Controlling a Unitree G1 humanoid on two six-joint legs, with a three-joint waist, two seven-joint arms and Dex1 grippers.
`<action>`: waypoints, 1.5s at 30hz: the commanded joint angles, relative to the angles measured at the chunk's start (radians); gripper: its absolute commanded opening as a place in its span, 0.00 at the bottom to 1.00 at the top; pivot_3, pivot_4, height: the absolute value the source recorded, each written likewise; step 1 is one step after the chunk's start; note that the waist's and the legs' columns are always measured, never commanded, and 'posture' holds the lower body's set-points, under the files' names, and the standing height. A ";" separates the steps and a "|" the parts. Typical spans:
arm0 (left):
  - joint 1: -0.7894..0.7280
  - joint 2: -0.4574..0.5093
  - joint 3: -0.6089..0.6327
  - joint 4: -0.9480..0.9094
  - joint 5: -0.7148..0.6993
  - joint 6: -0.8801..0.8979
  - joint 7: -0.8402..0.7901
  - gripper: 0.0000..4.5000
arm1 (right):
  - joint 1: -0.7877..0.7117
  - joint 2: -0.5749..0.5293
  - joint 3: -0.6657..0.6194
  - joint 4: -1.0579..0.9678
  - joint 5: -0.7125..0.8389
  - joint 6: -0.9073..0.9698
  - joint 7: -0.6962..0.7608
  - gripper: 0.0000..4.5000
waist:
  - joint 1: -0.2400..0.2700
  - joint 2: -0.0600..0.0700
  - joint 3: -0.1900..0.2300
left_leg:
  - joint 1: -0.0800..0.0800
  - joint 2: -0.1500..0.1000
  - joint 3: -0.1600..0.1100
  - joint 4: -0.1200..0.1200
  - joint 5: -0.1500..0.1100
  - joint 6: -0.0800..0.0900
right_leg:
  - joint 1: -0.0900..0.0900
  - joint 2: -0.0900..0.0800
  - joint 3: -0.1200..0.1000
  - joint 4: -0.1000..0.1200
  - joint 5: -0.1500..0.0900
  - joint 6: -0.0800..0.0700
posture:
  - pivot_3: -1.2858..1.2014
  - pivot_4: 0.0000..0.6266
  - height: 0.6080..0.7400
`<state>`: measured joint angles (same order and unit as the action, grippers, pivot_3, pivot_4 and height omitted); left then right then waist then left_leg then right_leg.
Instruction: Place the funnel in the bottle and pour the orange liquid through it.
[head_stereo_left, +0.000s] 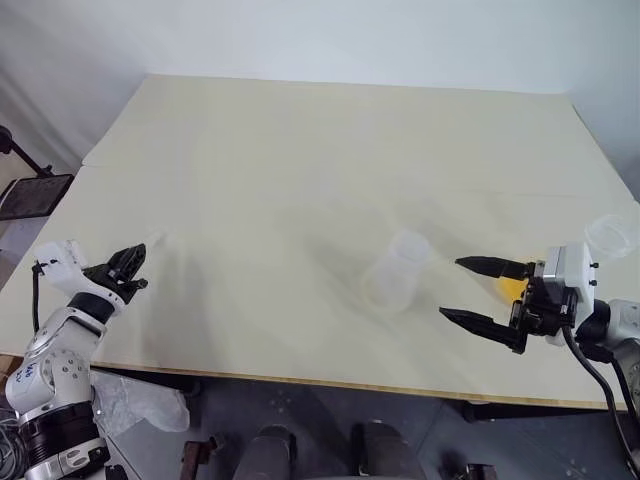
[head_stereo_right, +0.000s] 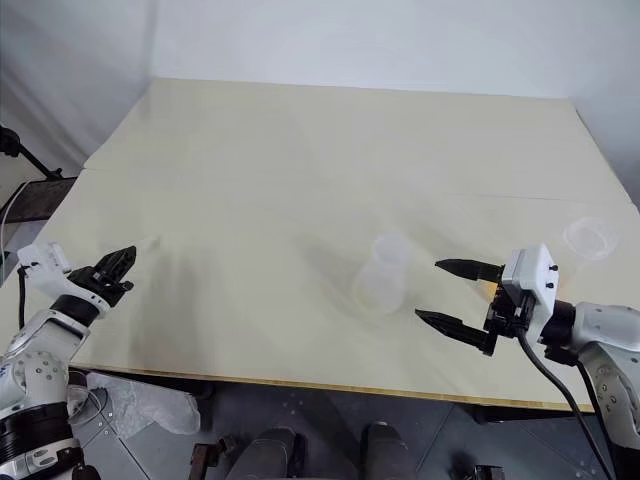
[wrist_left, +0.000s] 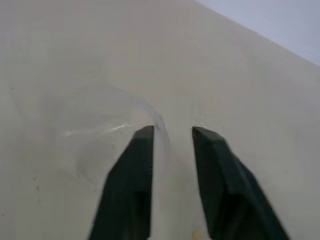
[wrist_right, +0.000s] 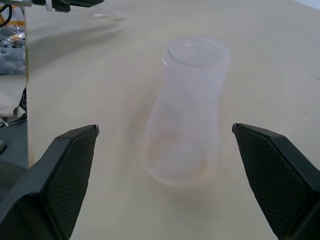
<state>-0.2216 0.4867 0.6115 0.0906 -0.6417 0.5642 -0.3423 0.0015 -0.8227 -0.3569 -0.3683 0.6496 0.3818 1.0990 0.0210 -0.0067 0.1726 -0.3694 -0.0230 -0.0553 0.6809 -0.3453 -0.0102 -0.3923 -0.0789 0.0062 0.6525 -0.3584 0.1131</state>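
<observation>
The clear funnel (wrist_left: 95, 135) lies on the table's left side, faint against the pale top. My left gripper (head_stereo_left: 140, 267) is open at its rim, one wall of the funnel not yet pinched between the black fingers (wrist_left: 140, 165). The empty clear bottle (head_stereo_left: 395, 272) stands upright mid-table. My right gripper (head_stereo_left: 450, 287) hangs wide open just right of the bottle, facing it and apart from it. A patch of orange liquid (head_stereo_left: 513, 287) shows right behind the right gripper, partly hidden by it.
The round mouth of a second clear flask (head_stereo_left: 612, 235) shows at the far right near the table edge. The pale table (head_stereo_left: 300, 150) stretches away bare behind the bottle. A dark stand (head_stereo_left: 30, 190) sits off the table's left edge.
</observation>
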 joint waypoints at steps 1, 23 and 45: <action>0.017 0.031 0.034 -0.043 -0.027 0.010 -0.008 0.00 | -0.019 -0.017 -0.005 0.000 0.003 -0.007 0.003 1.00 | -0.001 0.000 0.000 | 0.000 0.000 0.000 0.000 0.000 0.000 | 0.000 0.000 0.000 0.000 0.000 0.000 | 0.52 0.24 1.00; -0.436 0.323 -0.429 0.005 0.119 -0.087 -0.534 0.00 | -0.017 0.064 0.026 0.003 -0.033 -0.067 -0.047 1.00 | 0.002 0.000 0.000 | -0.001 -0.001 -0.001 -0.001 0.000 0.000 | 0.000 0.000 -0.001 -0.001 0.000 0.000 | 0.52 0.24 1.00; -0.941 -0.018 -0.745 0.323 0.309 -0.500 -0.987 0.00 | 0.224 0.164 -0.018 -0.170 -0.039 -0.128 -0.198 1.00 | -0.005 -0.002 0.001 | -0.002 -0.001 0.002 0.001 0.000 0.001 | -0.001 0.002 0.000 0.002 0.001 0.001 | 0.52 0.24 1.00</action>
<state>-1.1362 0.4747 -0.1369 0.4203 -0.3408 0.1051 -1.3071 0.2208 -0.6651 -0.3442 -0.4914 0.6009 0.2755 0.9094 0.0157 -0.0085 0.1740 -0.3714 -0.0239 -0.0532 0.6824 -0.3449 -0.0095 -0.3934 -0.0767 0.0057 0.6546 -0.3579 0.1143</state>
